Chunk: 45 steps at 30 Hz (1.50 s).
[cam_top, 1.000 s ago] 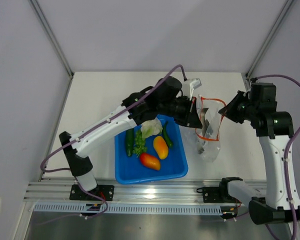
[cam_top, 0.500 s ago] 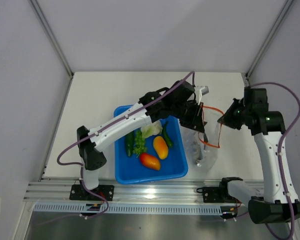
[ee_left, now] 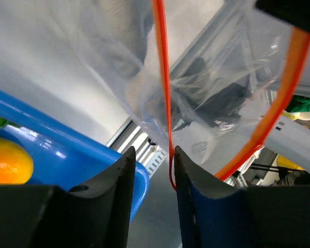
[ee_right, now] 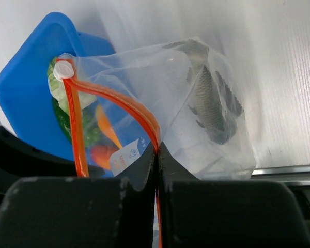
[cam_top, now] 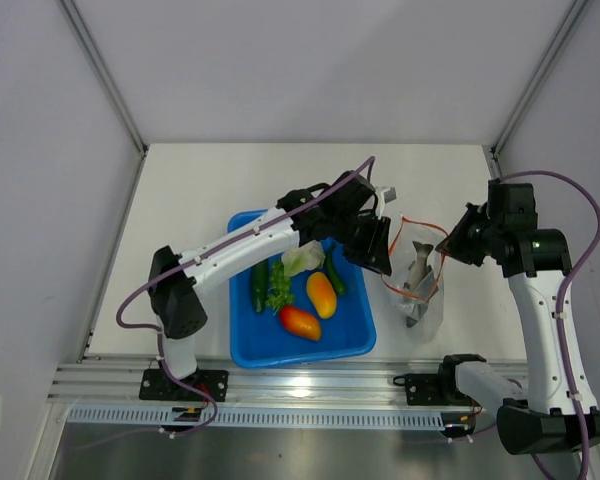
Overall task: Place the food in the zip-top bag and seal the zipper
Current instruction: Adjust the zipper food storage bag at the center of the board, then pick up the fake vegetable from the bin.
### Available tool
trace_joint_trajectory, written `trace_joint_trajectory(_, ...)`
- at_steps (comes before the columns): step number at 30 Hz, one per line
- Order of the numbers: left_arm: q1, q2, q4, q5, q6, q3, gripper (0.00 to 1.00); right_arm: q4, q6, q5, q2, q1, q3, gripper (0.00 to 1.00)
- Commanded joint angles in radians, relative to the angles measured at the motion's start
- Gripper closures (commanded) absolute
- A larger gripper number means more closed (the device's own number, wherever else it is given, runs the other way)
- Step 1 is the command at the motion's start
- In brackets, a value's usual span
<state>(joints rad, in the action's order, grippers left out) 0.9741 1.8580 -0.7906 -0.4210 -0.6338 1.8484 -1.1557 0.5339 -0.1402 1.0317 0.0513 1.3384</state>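
Note:
The zip-top bag (cam_top: 417, 285) hangs right of the tray with its mouth open, and the grey fish (cam_top: 418, 268) lies inside it. My right gripper (cam_top: 452, 243) is shut on the orange-red zipper (ee_right: 144, 116) at the bag's right edge; the fish (ee_right: 212, 103) shows through the plastic. My left gripper (cam_top: 377, 248) is at the mouth's left edge, open. The zipper (ee_left: 163, 77) runs beside its right finger (ee_left: 194, 181), between the jaws. The other food lies in the tray: cauliflower (cam_top: 302, 258), orange-yellow fruit (cam_top: 321, 294), red-orange fruit (cam_top: 299, 321), cucumber (cam_top: 259, 283), leafy bunch (cam_top: 279, 287).
The blue tray (cam_top: 355, 335) sits at the table's near middle, and its rim (ee_left: 67, 155) is just left of my left fingers. A white slider (ee_right: 63, 70) sits on the zipper's far end. Metal rails run along the near table edge (cam_top: 310, 385).
My left gripper has opened and lowered at the bag's mouth. The fish now shows plainly inside the bag. The right gripper kept its hold and lowered a little.

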Motion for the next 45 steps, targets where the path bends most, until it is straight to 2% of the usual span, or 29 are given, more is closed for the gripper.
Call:
trace_joint_trajectory(1,-0.005,-0.059,0.034,-0.024,0.014,-0.025,0.61,0.013,-0.023,-0.01,-0.018,0.001,0.005,1.0)
trace_joint_trajectory(2,-0.005,-0.068,0.031,-0.019,0.025,-0.025,0.53,0.014,-0.025,-0.013,-0.019,0.002,-0.005,1.0)
trace_joint_trajectory(4,-0.012,-0.098,0.025,-0.006,0.034,-0.028,0.44,0.021,-0.026,-0.018,-0.018,0.002,-0.016,1.0)
trace_joint_trajectory(5,-0.014,-0.114,0.022,0.017,0.046,-0.025,0.33,0.024,-0.028,-0.021,-0.016,0.002,-0.022,1.0)
trace_joint_trajectory(7,-0.02,-0.167,0.01,0.06,0.059,-0.028,0.25,0.03,-0.028,-0.032,-0.013,0.002,-0.027,1.0)
trace_joint_trajectory(8,-0.023,-0.184,0.001,0.114,0.063,-0.026,0.18,0.031,-0.028,-0.03,-0.01,0.004,-0.027,1.0)
trace_joint_trajectory(11,-0.055,-0.253,-0.024,0.192,0.062,-0.044,0.12,0.034,-0.032,-0.035,-0.002,0.01,-0.027,1.0)
trace_joint_trajectory(14,-0.113,-0.327,-0.015,0.229,0.03,-0.132,0.07,0.042,-0.031,-0.041,0.007,0.016,-0.027,1.0)
trace_joint_trajectory(17,-0.198,-0.359,-0.051,0.254,-0.022,-0.213,0.06,0.047,-0.031,-0.045,0.011,0.019,-0.03,1.0)
trace_joint_trajectory(19,-0.254,-0.353,-0.094,0.29,-0.049,-0.25,0.0,0.048,-0.032,-0.048,0.014,0.019,-0.034,1.0)
trace_joint_trajectory(23,-0.317,-0.307,-0.163,0.32,-0.079,-0.278,0.0,0.054,-0.037,-0.052,0.016,0.021,-0.045,1.0)
trace_joint_trajectory(30,-0.373,-0.156,-0.118,0.338,-0.038,-0.282,0.0,0.068,-0.043,-0.064,0.019,0.022,-0.068,1.0)
trace_joint_trajectory(37,-0.431,-0.08,-0.036,0.341,-0.046,-0.35,0.0,0.063,-0.051,-0.07,0.018,0.025,-0.068,1.0)
trace_joint_trajectory(45,-0.482,0.035,0.06,0.259,-0.026,-0.37,0.01,0.068,-0.055,-0.078,0.028,0.027,-0.071,1.0)
